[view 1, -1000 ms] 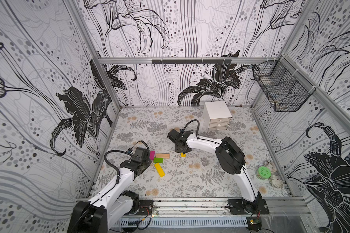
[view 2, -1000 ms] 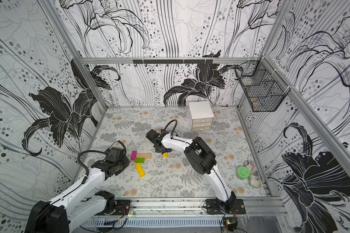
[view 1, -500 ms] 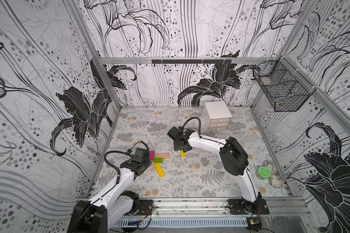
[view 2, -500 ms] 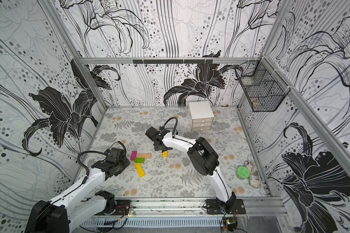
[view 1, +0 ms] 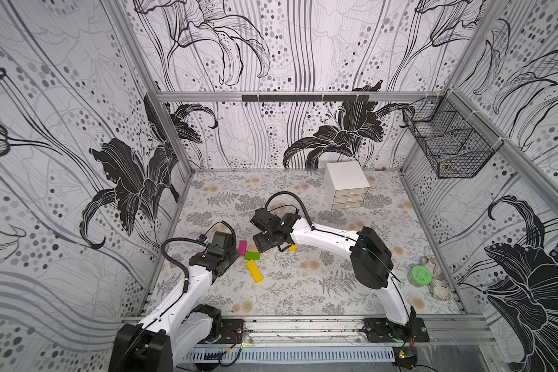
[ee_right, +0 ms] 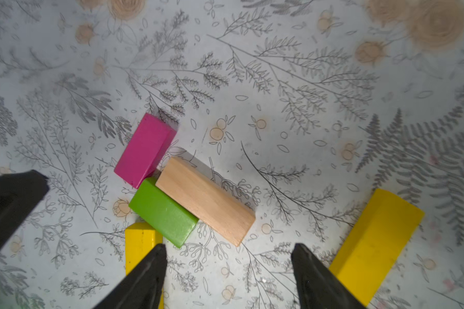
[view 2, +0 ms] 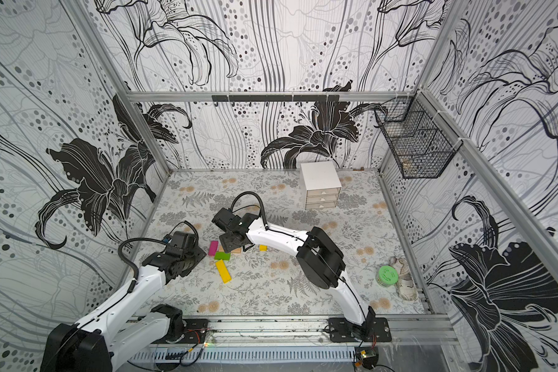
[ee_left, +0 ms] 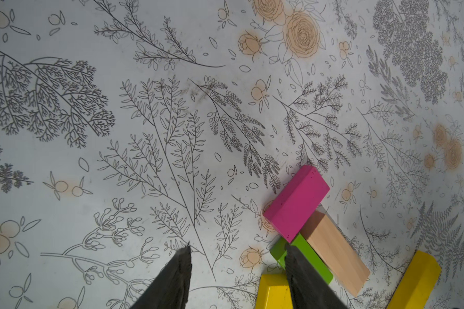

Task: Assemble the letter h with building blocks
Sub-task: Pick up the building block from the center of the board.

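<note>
- While both arms reach low over the floral mat point(view 1: 303, 290), the left claw point(ee_left: 238, 250) stands partly open. Bare mat and the end of a yellow block show between its fingers, and it holds nothing.
- One of its fingertips point(ee_left: 292, 254) overlaps the short green painted block point(ee_left: 303, 254) in the left wrist view. Whether it touches the block cannot be told.
- The right claw point(ee_right: 228, 247) stands wide open over the mat and also grips nothing. Its dark fingers frame a bare patch just short of the long plain tan wooden block point(ee_right: 205, 200).
- The short magenta painted block point(ee_right: 145, 151) lies flat, with one end against the green block and a corner of the tan one.
- The green and tan blocks lie side by side with their long faces touching.
- One long yellow painted block point(ee_right: 141, 240) points its end at the green block, touching or very nearly so.
- The second long yellow block point(ee_right: 375, 240) lies alone beyond the tan block, apart from the cluster and just outside the right claw's finger.
- In a top view the cluster sits between the two claws, nearer the left arm's side point(view 1: 252, 255).
- Well away stand a small white three-drawer cabinet point(view 1: 347, 185), a round green lidded container point(view 1: 420, 275) beside a crumpled pale cloth point(view 1: 437, 283), and a black wire basket point(view 1: 448, 151) on the wall.
</note>
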